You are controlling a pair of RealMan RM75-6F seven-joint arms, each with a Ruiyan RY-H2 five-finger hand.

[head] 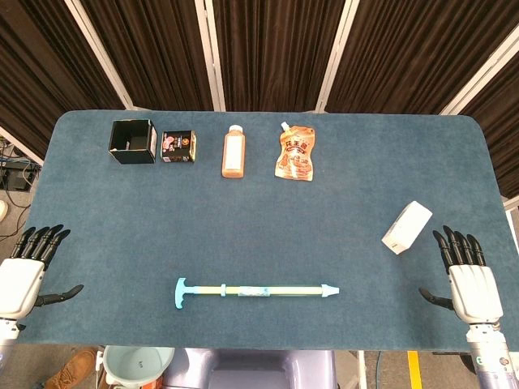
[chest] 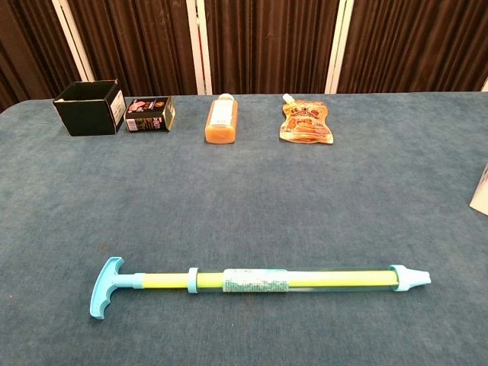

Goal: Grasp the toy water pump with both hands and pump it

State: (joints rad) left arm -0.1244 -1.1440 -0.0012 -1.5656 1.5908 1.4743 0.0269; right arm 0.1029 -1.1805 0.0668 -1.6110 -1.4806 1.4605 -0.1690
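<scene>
The toy water pump (head: 255, 291) lies flat near the table's front edge, its blue T-handle (head: 180, 293) to the left and its pale nozzle (head: 330, 290) to the right. The chest view shows the same toy water pump (chest: 259, 280) with a yellow-green rod inside a clear tube. My left hand (head: 28, 271) hovers at the table's left front corner, fingers spread and holding nothing. My right hand (head: 466, 275) is at the right front corner, fingers likewise apart and empty. Both hands are well away from the pump, and neither shows in the chest view.
Along the back stand an open black box (head: 133, 141), a small dark carton (head: 178, 147), an orange juice bottle (head: 233, 151) lying flat and an orange pouch (head: 295, 153). A white box (head: 406, 227) sits near my right hand.
</scene>
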